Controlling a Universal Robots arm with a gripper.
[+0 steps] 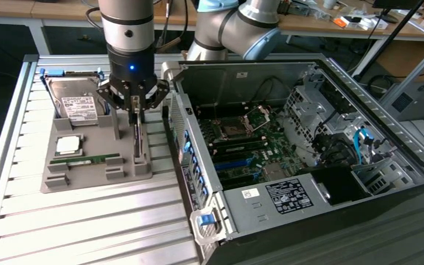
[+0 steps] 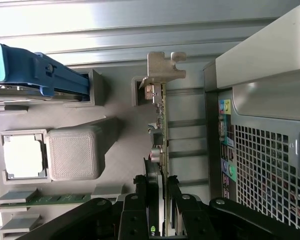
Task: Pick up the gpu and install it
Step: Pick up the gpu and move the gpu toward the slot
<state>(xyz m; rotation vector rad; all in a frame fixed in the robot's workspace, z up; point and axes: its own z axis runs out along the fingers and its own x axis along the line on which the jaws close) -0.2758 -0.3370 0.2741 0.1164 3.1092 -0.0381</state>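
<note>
The gpu (image 1: 137, 138) is a thin dark card standing on edge in a slot of the grey holder tray (image 1: 94, 176), just beside the open computer case (image 1: 322, 193). My gripper (image 1: 134, 110) hangs straight above it, its fingers pressed against both faces of the card's upper edge. In the wrist view the gpu (image 2: 162, 125) runs away from my gripper (image 2: 163, 200) to its silvery bracket (image 2: 165, 67) at the far end. The card still sits in the tray's slot. Inside the case lies the motherboard (image 1: 242, 138).
The tray also holds a hard drive (image 1: 75, 102) in a blue carrier (image 2: 35, 75), a processor (image 1: 68, 144) and a green memory stick (image 1: 86, 160). The case's rear wall (image 2: 270, 150) stands close to the card. Cables and drive cages fill the case's far side.
</note>
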